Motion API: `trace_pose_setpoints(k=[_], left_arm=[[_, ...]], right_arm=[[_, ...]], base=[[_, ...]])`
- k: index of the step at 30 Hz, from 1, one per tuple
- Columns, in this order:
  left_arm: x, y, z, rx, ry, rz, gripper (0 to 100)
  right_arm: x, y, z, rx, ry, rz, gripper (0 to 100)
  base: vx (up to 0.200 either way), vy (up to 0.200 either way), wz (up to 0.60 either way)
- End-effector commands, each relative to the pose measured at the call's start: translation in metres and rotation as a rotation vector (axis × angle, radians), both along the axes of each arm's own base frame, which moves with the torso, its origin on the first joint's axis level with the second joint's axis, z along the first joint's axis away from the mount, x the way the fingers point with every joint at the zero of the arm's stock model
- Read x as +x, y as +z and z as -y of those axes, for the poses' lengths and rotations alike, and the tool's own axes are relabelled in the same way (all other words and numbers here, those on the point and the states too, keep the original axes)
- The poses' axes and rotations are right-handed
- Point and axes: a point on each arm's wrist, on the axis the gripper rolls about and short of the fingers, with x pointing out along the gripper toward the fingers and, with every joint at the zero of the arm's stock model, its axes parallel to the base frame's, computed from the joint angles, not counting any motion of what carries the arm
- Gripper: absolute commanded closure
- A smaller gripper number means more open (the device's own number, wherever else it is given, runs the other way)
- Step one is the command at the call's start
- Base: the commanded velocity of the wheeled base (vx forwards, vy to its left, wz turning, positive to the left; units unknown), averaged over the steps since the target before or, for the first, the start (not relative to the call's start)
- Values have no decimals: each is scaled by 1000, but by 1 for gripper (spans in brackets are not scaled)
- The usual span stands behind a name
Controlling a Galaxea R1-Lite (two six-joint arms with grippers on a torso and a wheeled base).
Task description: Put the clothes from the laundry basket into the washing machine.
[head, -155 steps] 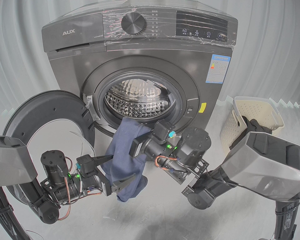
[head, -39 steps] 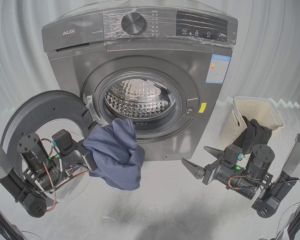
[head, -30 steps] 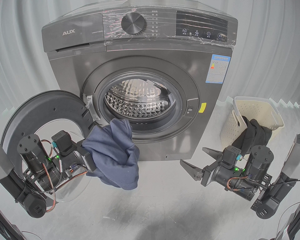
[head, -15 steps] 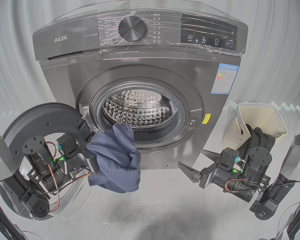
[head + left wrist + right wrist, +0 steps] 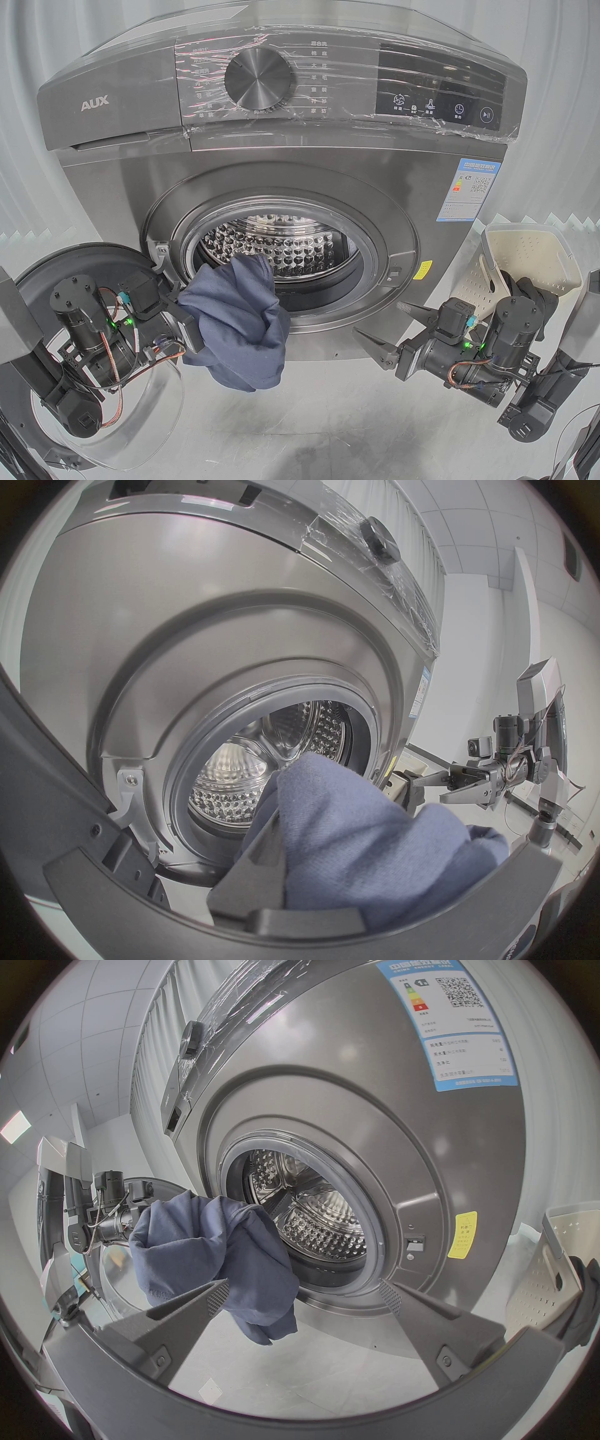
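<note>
Head: we saw the left end effector (image 5: 190, 324) clamped on the cloth (image 5: 240, 319) at the mouth of the washer (image 5: 312, 162), fingers buried; the right end effector (image 5: 382, 322) gaped wide near the basket (image 5: 531, 228). Left wrist: cloth covered one finger. Right wrist: a blue label (image 5: 447, 1022), a yellow sticker (image 5: 462, 1235), the basket cut off.

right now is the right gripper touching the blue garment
Apart. The head view shows the right gripper open, with a plain stretch of the washing machine front between its fingertips and the blue garment.
</note>
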Motion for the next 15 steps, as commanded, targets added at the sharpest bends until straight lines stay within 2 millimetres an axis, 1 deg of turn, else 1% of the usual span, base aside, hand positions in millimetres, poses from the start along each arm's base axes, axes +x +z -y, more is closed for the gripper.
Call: trace_pose_setpoints(k=[1, 4, 8, 10, 12, 14, 15], left_arm=[[-3, -2, 2, 3, -14, -9, 100], [-5, -3, 6, 6, -31, -14, 100], [-6, -10, 15, 15, -60, -37, 100], [-7, -13, 22, 22, -75, -49, 100], [-9, -13, 26, 20, -92, -51, 100], [-14, -16, 35, 27, -107, -57, 100], [-14, -16, 35, 28, -104, -58, 100]], right_arm=[[0, -1, 0, -2, 2, -2, 0], [-1, -1, 0, -3, 3, -6, 0], [-5, -2, -5, -5, 23, -8, 0], [-11, -3, -10, -3, 50, -18, 0], [-16, -5, -11, -11, 67, -28, 0], [-29, -10, -11, -39, 104, -56, 0], [-30, -11, -11, -41, 107, -58, 0]], base=[[200, 0, 0], [200, 0, 0], [0, 0, 0], [0, 0, 0], [0, 0, 0], [0, 0, 0], [0, 0, 0]])
